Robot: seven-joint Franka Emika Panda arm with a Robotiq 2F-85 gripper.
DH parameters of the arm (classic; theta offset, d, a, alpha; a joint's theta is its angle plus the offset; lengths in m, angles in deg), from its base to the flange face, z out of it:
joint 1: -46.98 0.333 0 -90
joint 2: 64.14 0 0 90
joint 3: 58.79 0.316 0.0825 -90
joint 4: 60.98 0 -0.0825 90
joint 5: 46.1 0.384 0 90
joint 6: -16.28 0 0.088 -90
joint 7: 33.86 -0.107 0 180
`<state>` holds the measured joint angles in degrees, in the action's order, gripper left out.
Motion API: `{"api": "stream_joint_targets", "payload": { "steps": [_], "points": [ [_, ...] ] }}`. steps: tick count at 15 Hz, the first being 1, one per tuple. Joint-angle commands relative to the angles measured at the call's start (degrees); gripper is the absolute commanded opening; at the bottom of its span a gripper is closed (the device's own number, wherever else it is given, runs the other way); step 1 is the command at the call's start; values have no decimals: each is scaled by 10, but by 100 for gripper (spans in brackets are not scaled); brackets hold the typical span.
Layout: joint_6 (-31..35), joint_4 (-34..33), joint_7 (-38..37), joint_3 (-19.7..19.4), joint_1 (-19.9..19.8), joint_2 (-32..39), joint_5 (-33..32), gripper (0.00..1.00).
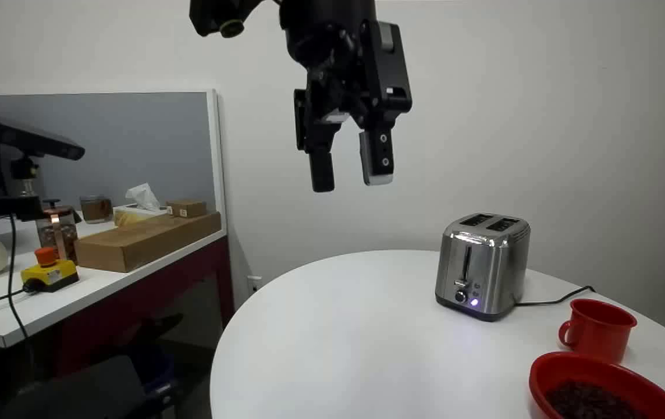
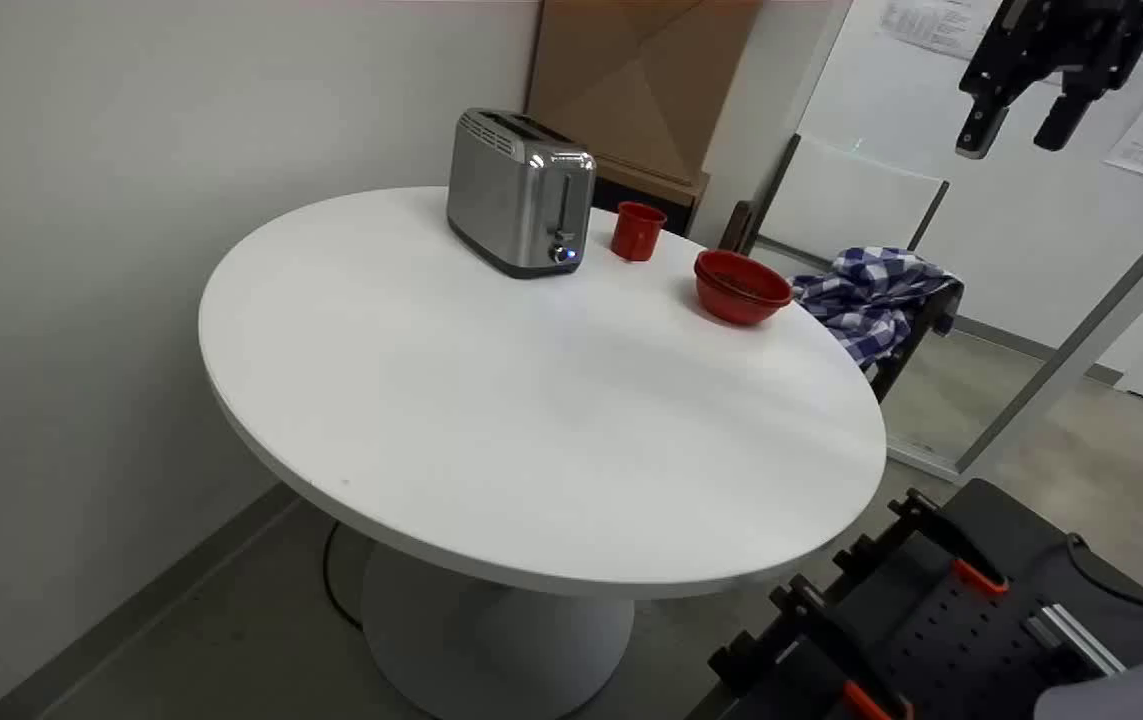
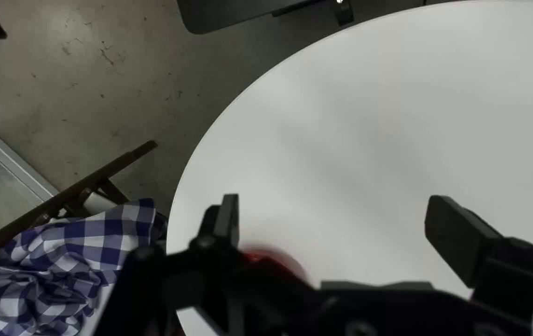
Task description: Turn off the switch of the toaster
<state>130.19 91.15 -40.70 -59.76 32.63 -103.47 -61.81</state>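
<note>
The silver toaster (image 1: 477, 267) stands upright on the round white table (image 1: 338, 343), near the wall; it also shows in an exterior view (image 2: 501, 200). Its front has a lever (image 1: 462, 283), a round dark knob (image 1: 461, 296) and a lit bluish light (image 1: 474, 302). The knob (image 2: 560, 253) and lit light also show in an exterior view. My gripper (image 1: 351, 183) is open and empty, high above the table and apart from the toaster; it also shows in an exterior view (image 2: 1015, 148). In the wrist view, the open jaws (image 3: 334, 203) face the table; the toaster is out of view there.
A red mug (image 1: 603, 331) and a red bowl (image 1: 635, 387) with dark contents stand beside the toaster. A black cord (image 1: 559, 300) runs from the toaster. A chair with a checked cloth (image 2: 871, 295) stands by the table edge. A desk with boxes (image 1: 152, 238) stands apart.
</note>
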Motion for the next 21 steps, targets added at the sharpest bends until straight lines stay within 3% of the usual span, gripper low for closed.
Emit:
{"api": "stream_joint_targets", "payload": {
  "steps": [1, 6, 9, 15, 21],
  "points": [
    [-3, -1, -5, -9, 10, 0, -6, 100],
    [-3, -1, -5, -9, 10, 0, -6, 100],
    [45, -18, -2, -7, 19, 35, -9, 100],
    [163, -82, 23, -9, 45, 160, -1, 100],
    [220, -171, 58, -15, 51, 304, -11, 100]
  ]
}}
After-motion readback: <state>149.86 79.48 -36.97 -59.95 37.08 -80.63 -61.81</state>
